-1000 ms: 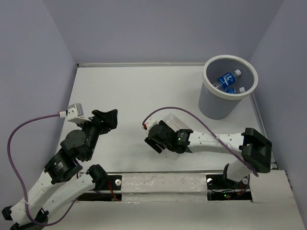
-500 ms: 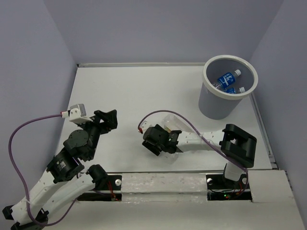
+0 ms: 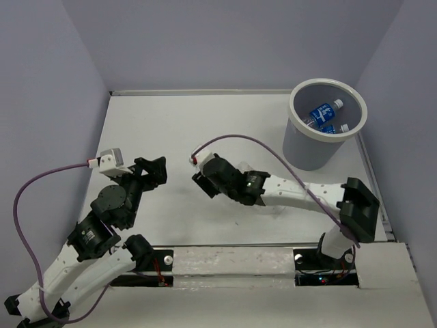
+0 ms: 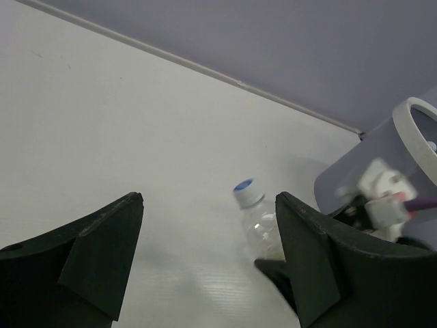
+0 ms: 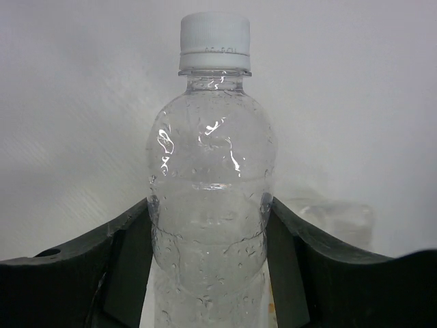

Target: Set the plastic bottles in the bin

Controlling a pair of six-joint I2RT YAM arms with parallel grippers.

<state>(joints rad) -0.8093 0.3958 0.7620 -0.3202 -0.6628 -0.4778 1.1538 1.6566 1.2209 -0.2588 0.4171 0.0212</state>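
My right gripper (image 3: 207, 182) reaches left to the table's middle and is shut on a clear plastic bottle (image 5: 208, 178) with a white cap. Its fingers (image 5: 130, 239) press both sides of the bottle's body. In the left wrist view this bottle (image 4: 259, 222) points its cap up and slightly left. In the top view it is mostly hidden under the arm. The grey bin (image 3: 308, 147) with a white rim stands at the back right and holds two blue-labelled bottles (image 3: 324, 111). My left gripper (image 3: 154, 169) is open and empty, left of the right gripper.
Walls close the table on the left, back and right. The right arm's purple cable (image 3: 239, 139) arcs above the table between gripper and base. The bin's side (image 4: 365, 171) shows at the right of the left wrist view.
My right gripper has moved left and away from the near edge with the bottle in it, and its elbow has swung back right. The left arm has barely moved.
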